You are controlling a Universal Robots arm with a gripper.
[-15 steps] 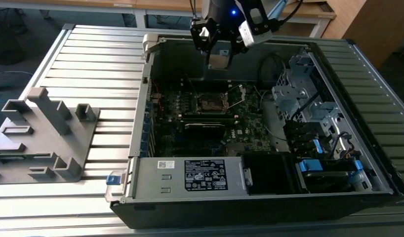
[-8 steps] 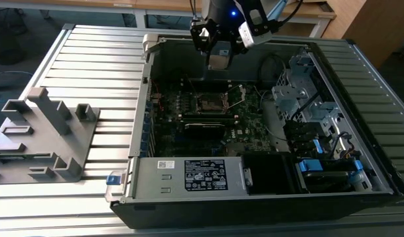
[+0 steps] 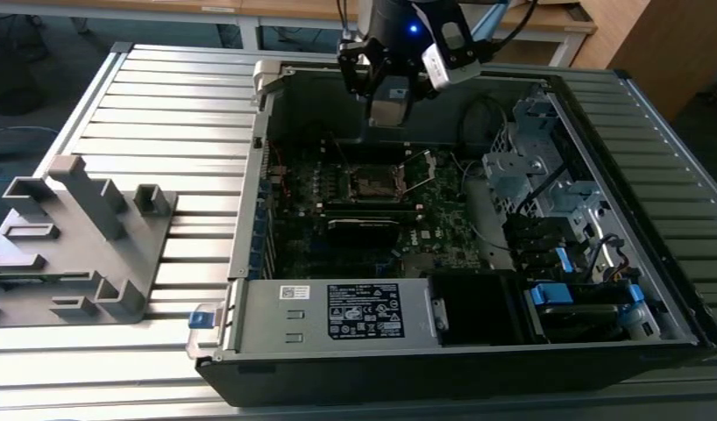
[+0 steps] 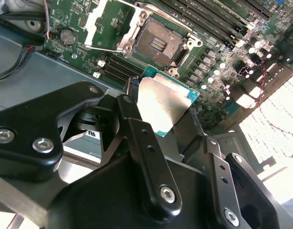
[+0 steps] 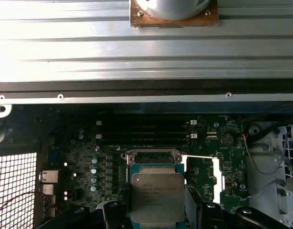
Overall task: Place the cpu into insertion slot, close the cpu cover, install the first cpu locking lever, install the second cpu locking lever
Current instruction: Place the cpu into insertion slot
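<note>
cpu [image 4: 167, 102]: we have it clamped by two opposite edges in the pincer [image 4: 164, 109], held above the motherboard [image 4: 65, 14]. Insertion slot [image 4: 158, 43] sits bare below the chip, apart from it; cpu cover [image 4: 93, 19] stands flipped open beside it.

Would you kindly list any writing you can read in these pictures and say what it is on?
On the cpu: faint print, too small to read.
Black label on the metal box: too small to read.
White label beside it: blurred.
Nothing is legible enough to quote.
</note>
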